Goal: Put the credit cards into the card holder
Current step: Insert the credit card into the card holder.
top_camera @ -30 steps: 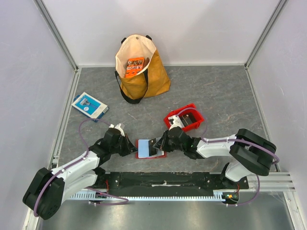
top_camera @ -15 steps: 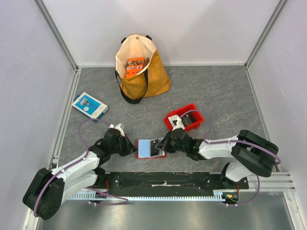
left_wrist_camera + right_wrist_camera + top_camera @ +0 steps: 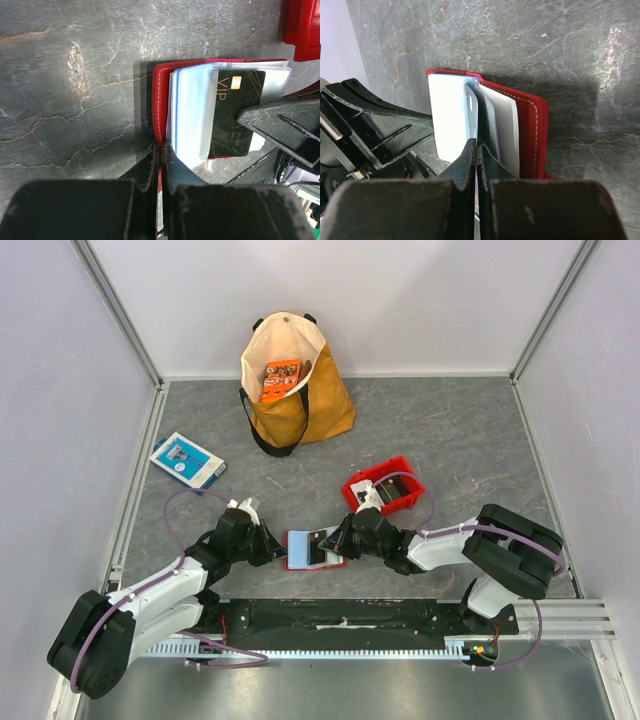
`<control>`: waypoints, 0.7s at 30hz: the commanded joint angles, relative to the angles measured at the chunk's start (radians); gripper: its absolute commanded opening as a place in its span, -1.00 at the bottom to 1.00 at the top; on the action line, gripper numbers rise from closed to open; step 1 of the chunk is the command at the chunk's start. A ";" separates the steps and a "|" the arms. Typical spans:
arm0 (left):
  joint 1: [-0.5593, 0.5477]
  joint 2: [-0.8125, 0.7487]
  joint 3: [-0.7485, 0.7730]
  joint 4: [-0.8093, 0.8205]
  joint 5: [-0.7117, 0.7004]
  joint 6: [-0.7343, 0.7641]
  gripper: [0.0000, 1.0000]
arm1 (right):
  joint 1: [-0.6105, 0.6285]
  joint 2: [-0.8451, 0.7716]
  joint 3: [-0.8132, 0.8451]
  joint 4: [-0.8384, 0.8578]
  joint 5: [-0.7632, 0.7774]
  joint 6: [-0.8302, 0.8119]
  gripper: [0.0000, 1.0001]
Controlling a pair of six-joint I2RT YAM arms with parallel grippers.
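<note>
Closest to the arm bases, the card holder (image 3: 159,95) lies open on the grey stone-patterned table (image 3: 450,430), red cover down, with its clear sleeves (image 3: 192,115) fanned up from the spine. The left gripper (image 3: 160,149) reaches the card holder from its left side, fingers pressed together and pinching the edge of the red cover. The right gripper (image 3: 476,146) comes in from the card holder's right side, jaws likewise pressed together, nipping one edge of a dark card (image 3: 235,115) with gold lettering. That card is held at a tilt over the sleeves; whether its leading edge has entered a pocket cannot be told. Just behind and to the right of the card holder sits a red bin (image 3: 398,464) with a purple cable looping across it. Farther back and left of the card holder, a blue-and-white box (image 3: 187,460) lies flat. Farthest behind the card holder, near the rear wall, stands a mustard tote bag (image 3: 320,415), mouth open, with an orange packet (image 3: 281,379) inside
</note>
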 commanded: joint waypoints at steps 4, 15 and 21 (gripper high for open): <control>-0.004 0.022 -0.021 0.005 -0.015 -0.016 -0.97 | 0.022 0.050 0.028 -0.021 -0.010 0.023 -1.00; -0.004 -0.004 -0.015 -0.010 -0.011 -0.021 -0.97 | 0.055 0.044 0.114 -0.209 0.077 -0.026 -0.92; -0.003 -0.040 -0.004 -0.036 -0.014 -0.016 -0.96 | 0.050 -0.035 0.140 -0.331 0.148 -0.088 -0.36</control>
